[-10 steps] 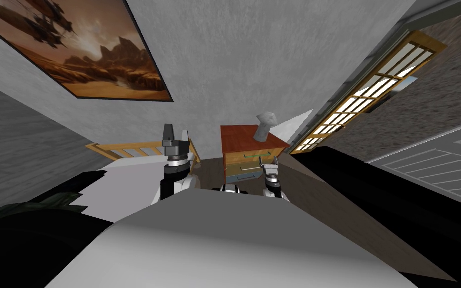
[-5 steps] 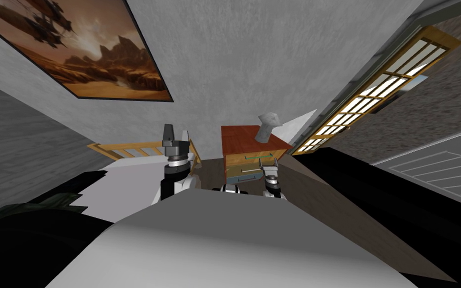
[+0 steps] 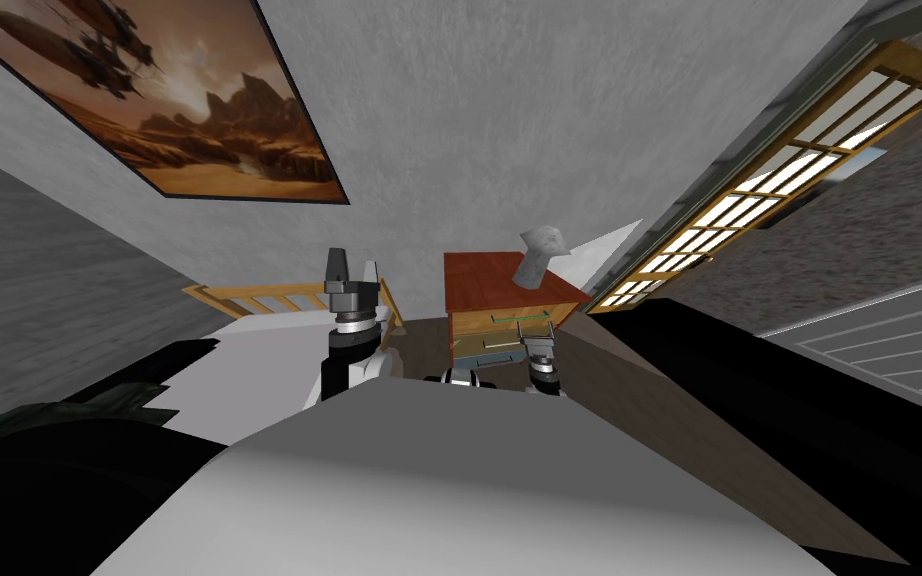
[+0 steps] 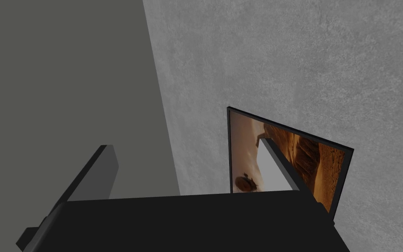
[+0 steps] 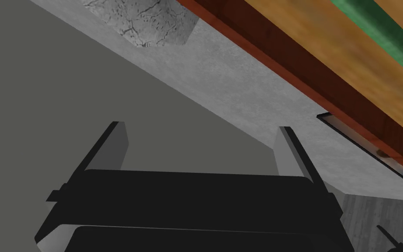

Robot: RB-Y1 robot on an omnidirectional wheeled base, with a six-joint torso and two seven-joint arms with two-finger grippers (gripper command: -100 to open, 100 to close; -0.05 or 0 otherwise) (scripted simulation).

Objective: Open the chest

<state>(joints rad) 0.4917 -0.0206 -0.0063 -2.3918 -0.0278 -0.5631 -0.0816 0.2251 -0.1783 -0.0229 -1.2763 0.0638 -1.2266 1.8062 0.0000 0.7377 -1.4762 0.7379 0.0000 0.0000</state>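
R gripper [image 5: 200,146]: fingers [image 5: 119,148] wide, abt a third of the view apart, holding nothing. Thru the gap is a flat dull-grey surface [image 5: 56,96]. Past the tips, off one finger's outer side, the chest [image 5: 327,26] slants by: tan wood front, 1 green bar handle [image 5: 380,19], dark red-brown top edge [image 5: 292,57]. Tips look apart from the wood; can't tell how near. Farther beyond the tips is 1 cracked pale-grey object [image 5: 152,22]; head view shows it standing on the chest top.

In head view the R gripper sits in front of the chest at upper-drawer height. 3 drawer fronts, 1 bar handle each.

L gripper [image 3: 352,266] is raised, well apart from the R fingers. Its own fingers are wide too, empty.

Just behind the L fingers is 1 bed [image 3: 259,345], white, w/ a pale wood slatted headboard [image 3: 269,298]. Between bed and chest runs a strip of brown floor [image 3: 424,335].

On the grey wall above the L fingers hangs 1 framed picture [image 3: 179,110] in orange-brown tones. Beyond the chest, on the R fingers' far side, is 1 wood-lattice window [image 3: 779,170], lit.

2 black areas [image 3: 799,420], one to each side.
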